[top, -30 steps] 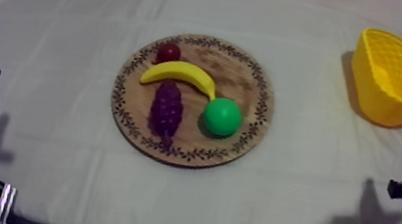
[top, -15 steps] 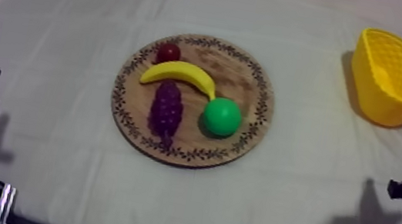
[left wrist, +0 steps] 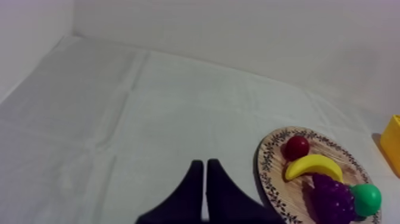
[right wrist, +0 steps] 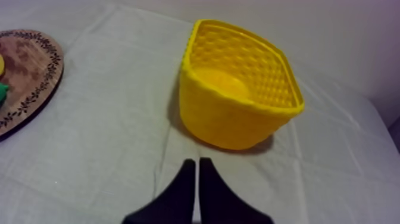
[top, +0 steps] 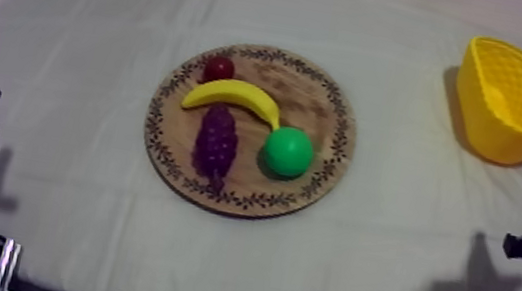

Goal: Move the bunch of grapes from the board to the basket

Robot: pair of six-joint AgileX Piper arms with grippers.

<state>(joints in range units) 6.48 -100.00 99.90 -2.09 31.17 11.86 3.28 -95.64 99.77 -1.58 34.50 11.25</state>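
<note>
Both arms sit at rest at the near edge of the table. The left gripper (left wrist: pixel 205 162) has its fingers pressed together in a narrow wedge, holding nothing, and so does the right gripper (right wrist: pixel 197 161).

The grapes (top: pixel 216 143) lie on the board (top: pixel 318 101), at about 8 o'clock from its centre. They are just below the banana (top: pixel 233 95) and beside the green fruit (top: pixel 287 151), which lies at 3 o'clock from them. A small red fruit (top: pixel 218 68) sits at the board's 11 o'clock.

Seen from above, the bunch's long axis runs 12 to 6, with the thin end toward 6. It lies at 3 o'clock from the left gripper and 9 o'clock from the right one, and looks nearer to the left.

The basket (top: pixel 491 130) stands well apart from the board, at roughly 11 o'clock from the right gripper. The right arm probably suits the drop better, though its reach to the grapes is longer. Fingers closing across the short 9-to-3 width should grip best.
</note>
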